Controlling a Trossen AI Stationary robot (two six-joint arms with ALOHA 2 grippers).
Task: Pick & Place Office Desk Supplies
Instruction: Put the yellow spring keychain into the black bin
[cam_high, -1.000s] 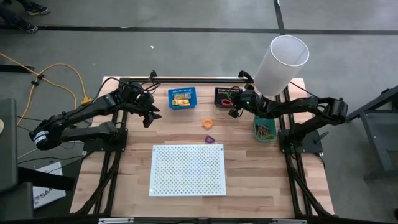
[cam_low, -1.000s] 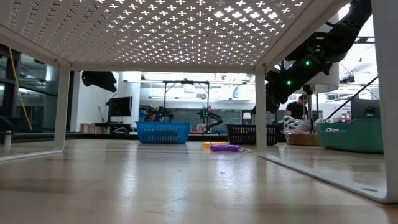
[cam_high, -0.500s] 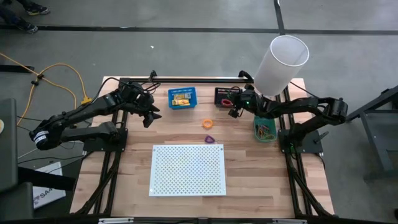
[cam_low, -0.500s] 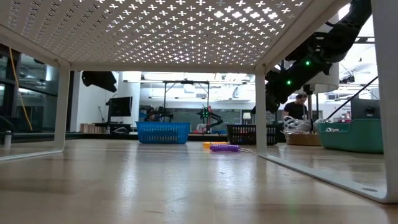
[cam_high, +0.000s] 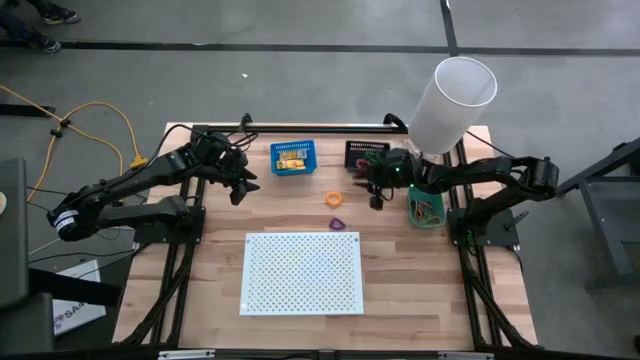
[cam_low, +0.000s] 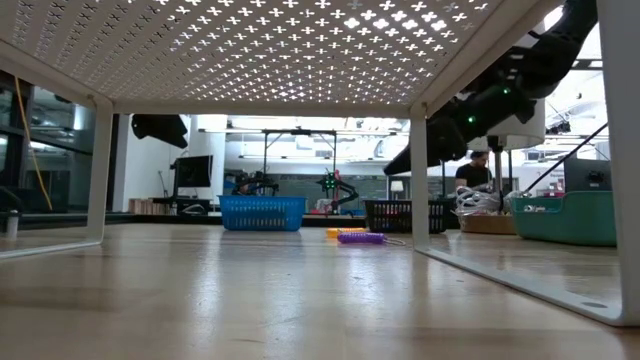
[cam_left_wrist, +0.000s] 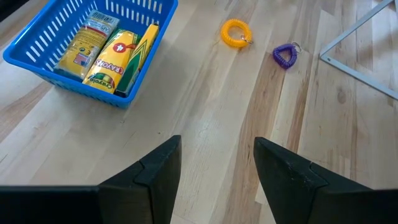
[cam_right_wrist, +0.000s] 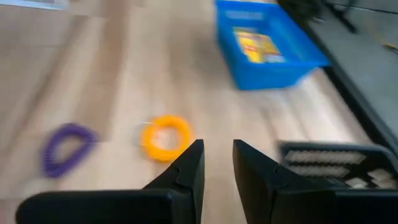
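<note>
An orange loop (cam_high: 334, 198) and a purple loop (cam_high: 338, 222) lie flat on the wooden table between the bins and the board; both also show as the orange loop (cam_left_wrist: 234, 32) and purple loop (cam_left_wrist: 285, 56). Yellow-orange packets (cam_left_wrist: 115, 50) lie in the blue bin (cam_high: 292, 157). Coloured rubber bands (cam_high: 427, 210) sit in the green bin (cam_high: 415, 220). My right gripper (cam_high: 375, 197) hangs above the table just right of the orange loop (cam_right_wrist: 165, 138), fingers a little apart and empty. My left gripper (cam_high: 240, 186) waits left of the blue bin, open and empty.
A black bin (cam_high: 364, 155) stands behind my right gripper. The large white perforated board (cam_high: 303, 272) stands on legs near the table's front. A tall white cylinder (cam_high: 452, 105) rises at the far right corner. Bare wood lies between the blue bin and the board.
My right gripper has swung away from the black bin toward the table's near edge and the orange loop, tipping forward as it went. The loops and bins have stayed in place.
</note>
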